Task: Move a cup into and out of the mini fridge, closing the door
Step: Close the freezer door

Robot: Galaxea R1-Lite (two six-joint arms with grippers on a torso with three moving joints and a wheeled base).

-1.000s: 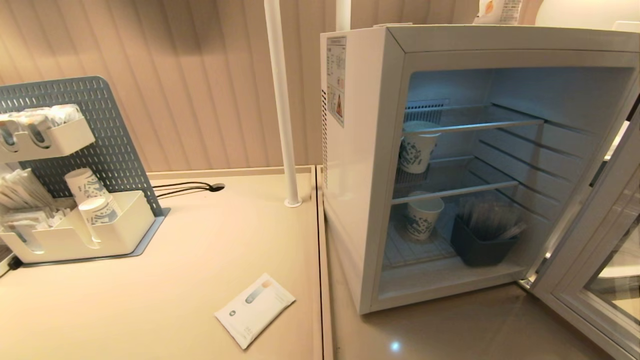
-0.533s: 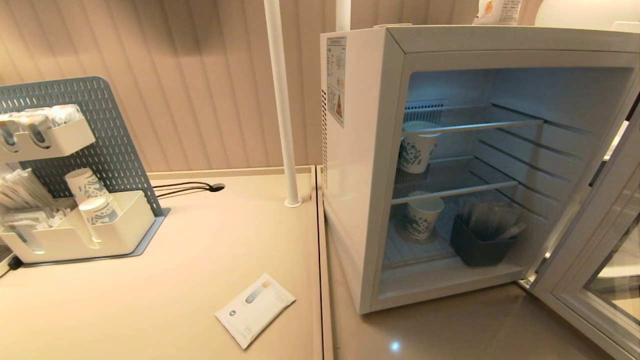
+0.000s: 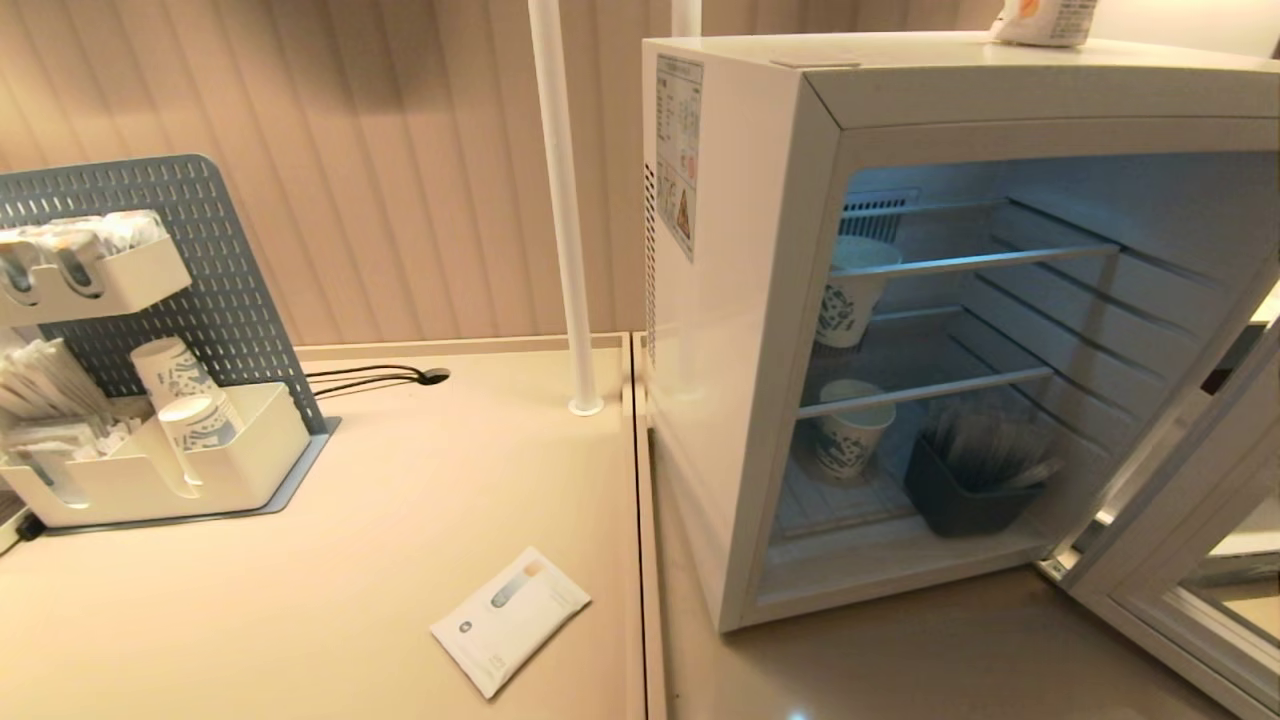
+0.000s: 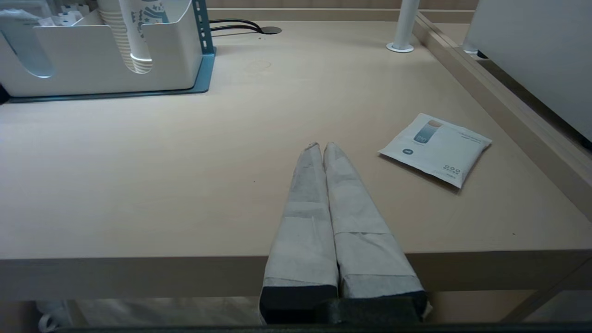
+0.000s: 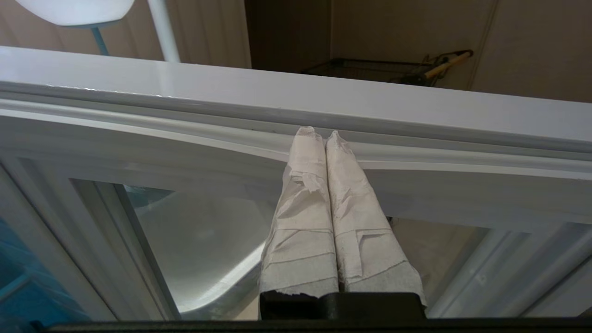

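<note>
The white mini fridge (image 3: 740, 330) stands open on the right counter. Its door (image 3: 1180, 560) is swung out at the right edge of the head view. On the fridge's top at the far right is a small white and orange packet (image 3: 1045, 18), cut off by the picture's edge. My right gripper (image 5: 320, 133) is shut and empty. Its tips are at the pale inner frame of the door (image 5: 185, 138), above the glass. My left gripper (image 4: 321, 145) is shut and empty, low over the table's front edge. Neither gripper shows in the head view.
Two patterned paper cups (image 3: 850, 300) (image 3: 850, 430) and a dark bin (image 3: 965, 490) sit on the fridge's shelves. A flat white packet (image 3: 510, 620) lies on the table. A pegboard organizer (image 3: 150, 470) with paper cups stands at the left. A white pole (image 3: 565, 200) rises beside the fridge.
The fridge's upper front has come toward me, so more of its top and the packet on it show. The door sits lower in view. The table's things have not moved.
</note>
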